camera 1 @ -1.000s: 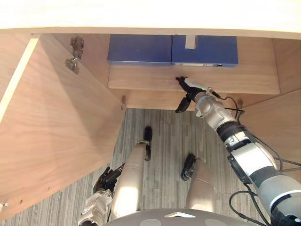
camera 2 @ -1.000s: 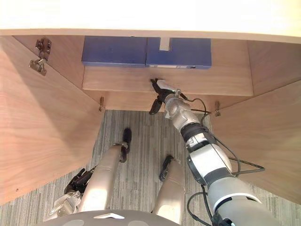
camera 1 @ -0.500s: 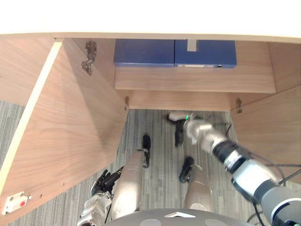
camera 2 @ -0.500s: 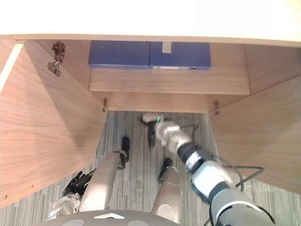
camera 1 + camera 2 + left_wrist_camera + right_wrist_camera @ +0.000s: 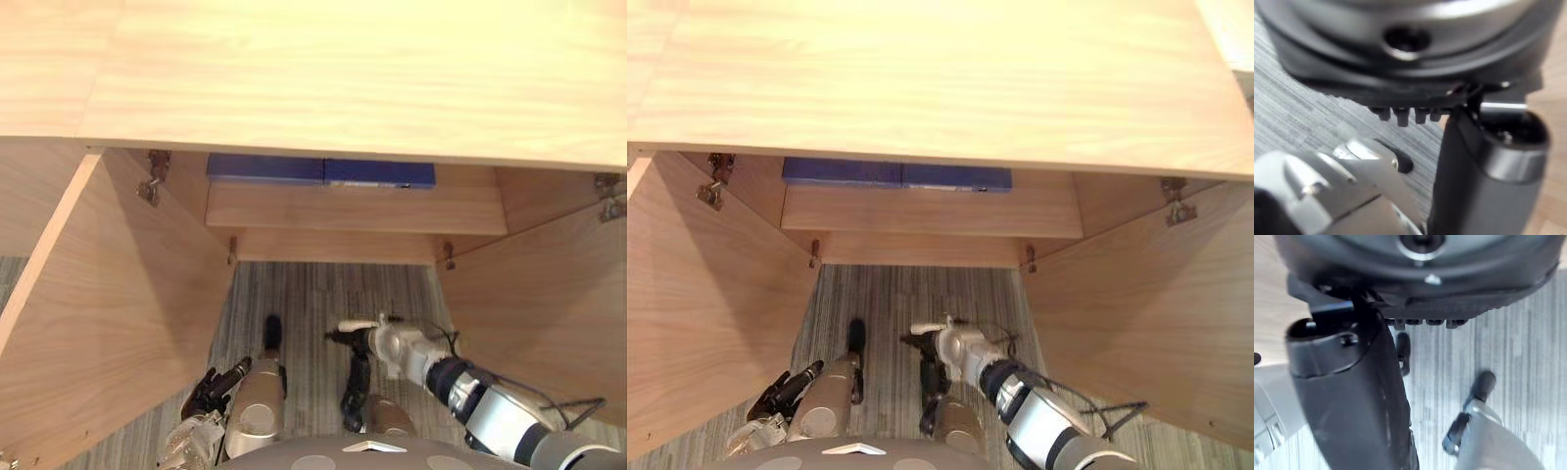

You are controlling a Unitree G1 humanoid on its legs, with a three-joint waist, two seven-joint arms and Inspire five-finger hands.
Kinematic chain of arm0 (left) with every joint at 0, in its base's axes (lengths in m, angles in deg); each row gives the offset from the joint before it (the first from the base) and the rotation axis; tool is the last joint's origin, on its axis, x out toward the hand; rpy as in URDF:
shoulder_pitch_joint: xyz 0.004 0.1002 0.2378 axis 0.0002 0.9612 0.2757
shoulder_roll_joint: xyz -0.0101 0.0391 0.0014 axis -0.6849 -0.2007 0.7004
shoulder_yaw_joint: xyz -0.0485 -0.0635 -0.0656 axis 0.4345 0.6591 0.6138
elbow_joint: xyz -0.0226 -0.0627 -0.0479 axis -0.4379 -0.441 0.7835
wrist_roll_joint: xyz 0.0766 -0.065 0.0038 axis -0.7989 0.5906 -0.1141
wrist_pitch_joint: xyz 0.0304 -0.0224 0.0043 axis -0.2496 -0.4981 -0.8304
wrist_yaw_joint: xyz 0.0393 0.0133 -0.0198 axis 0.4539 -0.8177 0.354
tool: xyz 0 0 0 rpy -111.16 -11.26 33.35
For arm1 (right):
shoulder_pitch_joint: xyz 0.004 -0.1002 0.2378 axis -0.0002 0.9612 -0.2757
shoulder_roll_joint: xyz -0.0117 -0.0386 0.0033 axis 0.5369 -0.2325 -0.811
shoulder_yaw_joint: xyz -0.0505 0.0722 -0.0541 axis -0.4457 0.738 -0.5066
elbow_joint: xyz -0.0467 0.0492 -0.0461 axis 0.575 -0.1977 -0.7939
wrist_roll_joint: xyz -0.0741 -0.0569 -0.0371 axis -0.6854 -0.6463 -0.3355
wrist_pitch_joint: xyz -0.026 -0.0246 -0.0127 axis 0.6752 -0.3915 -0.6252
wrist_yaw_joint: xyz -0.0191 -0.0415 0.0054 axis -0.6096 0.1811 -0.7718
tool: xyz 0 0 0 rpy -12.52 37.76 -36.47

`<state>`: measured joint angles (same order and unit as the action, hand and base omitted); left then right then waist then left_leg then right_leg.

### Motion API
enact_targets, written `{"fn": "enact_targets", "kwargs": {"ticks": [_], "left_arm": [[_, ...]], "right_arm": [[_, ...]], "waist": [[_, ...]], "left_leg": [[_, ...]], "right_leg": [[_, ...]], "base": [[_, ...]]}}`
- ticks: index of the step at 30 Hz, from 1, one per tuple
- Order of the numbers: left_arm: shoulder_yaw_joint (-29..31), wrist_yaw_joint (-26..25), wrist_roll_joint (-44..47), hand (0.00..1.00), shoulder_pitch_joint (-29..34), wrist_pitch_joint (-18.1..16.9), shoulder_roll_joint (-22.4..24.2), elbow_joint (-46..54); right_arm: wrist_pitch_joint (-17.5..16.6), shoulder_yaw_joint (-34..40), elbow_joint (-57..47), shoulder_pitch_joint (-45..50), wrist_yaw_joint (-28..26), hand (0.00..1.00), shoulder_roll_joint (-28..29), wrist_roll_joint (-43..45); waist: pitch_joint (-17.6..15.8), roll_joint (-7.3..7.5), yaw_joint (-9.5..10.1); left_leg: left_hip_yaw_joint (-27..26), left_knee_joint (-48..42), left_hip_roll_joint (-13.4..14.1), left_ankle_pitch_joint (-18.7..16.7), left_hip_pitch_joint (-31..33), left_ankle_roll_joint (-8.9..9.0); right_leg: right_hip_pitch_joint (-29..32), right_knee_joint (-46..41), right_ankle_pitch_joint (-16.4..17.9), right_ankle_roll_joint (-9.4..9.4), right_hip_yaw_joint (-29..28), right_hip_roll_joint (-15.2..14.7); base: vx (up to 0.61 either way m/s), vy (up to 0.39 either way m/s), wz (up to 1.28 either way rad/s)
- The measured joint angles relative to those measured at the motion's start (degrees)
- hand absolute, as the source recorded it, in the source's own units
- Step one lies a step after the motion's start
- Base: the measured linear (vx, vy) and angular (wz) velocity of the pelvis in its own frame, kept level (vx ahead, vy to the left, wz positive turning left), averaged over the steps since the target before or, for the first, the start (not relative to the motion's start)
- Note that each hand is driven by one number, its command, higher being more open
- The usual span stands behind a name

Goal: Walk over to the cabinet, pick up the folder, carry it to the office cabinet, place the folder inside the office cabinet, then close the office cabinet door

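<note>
The right hand (image 5: 364, 339) hangs empty with loose, uncurled fingers (left hand (image 5: 210, 388) likewise); well beyond it, a flat blue folder (image 5: 380, 174) lies on the light wooden cabinet shelf (image 5: 353, 208).

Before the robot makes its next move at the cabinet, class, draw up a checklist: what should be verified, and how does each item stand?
1. Folder stowed: ok, blue folders lie on the shelf inside the cabinet.
2. Grasp empty: ok, the right hand hangs open above the carpet, outside the shelf.
3. Other hand free: ok, the left hand is open, low beside the left door.
4. Doors shut: not ok, the left door and right door both stand open.
5. Door swing clear: cannot tell, the right hand is between the doors.
</note>
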<state>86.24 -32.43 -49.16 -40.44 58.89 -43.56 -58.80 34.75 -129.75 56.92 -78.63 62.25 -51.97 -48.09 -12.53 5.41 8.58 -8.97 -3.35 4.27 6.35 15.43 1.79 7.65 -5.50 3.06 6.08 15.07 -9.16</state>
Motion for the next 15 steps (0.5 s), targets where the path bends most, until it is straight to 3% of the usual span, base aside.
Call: {"fn": "enact_targets", "kwargs": {"ticks": [3,5,8,12,15], "left_arm": [[0.1,-0.2,-2.5,1.0,0.0,0.0,0.1,-1.0],[0.8,-0.7,-4.3,1.0,0.0,-0.1,0.8,-1.0],[2.6,-2.1,-4.8,1.0,-0.3,-0.1,1.6,-2.4],[3.4,-5.2,-8.2,1.0,-2.1,0.0,1.9,-5.0],[-0.9,-7.3,-12.5,1.0,-3.1,-0.1,2.3,-5.7]], "right_arm": [[0.1,13.1,6.8,4.8,2.7,1.0,3.3,3.8],[0.3,31.4,10.7,9.2,8.0,1.0,5.0,10.4],[1.2,49.6,12.5,13.0,16.1,1.0,5.7,20.5],[1.0,62.5,12.4,16.5,24.9,1.0,7.2,32.2],[0.9,66.0,12.2,20.9,27.8,1.0,8.4,39.3]], "waist": [[2.4,-0.61,-1.25],[4.0,-1.49,-2.59],[5.4,-1.9,-4.23],[7.4,-1.16,-5.77],[9.1,-0.9,-7.34]], "left_leg": [[0.0,2.2,-0.1,0.4,-2.4,0.56],[-0.1,4.3,-0.5,0.7,-4.9,0.98],[-1.9,7.7,-0.9,0.6,-9.3,1.59],[-3.6,8.4,-1.3,-0.4,-12.1,2.28],[-5.0,8.5,-1.6,-1.4,-14.1,2.45]], "right_leg": [[-2.0,1.8,-0.5,-0.16,-0.2,0.3],[-3.3,2.4,-0.5,-0.14,-1.1,0.2],[-4.9,3.6,-0.9,-0.21,-3.5,0.1],[-6.4,4.9,-1.2,-0.42,-6.1,-0.1],[-8.0,5.8,-1.3,-0.4,-7.5,-0.3]], "base": [[0.07,-0.026,-0.09],[0.01,0.0,-0.16],[-0.01,0.037,-0.41],[0.0,0.041,-0.38],[0.04,0.019,-0.25]]}}
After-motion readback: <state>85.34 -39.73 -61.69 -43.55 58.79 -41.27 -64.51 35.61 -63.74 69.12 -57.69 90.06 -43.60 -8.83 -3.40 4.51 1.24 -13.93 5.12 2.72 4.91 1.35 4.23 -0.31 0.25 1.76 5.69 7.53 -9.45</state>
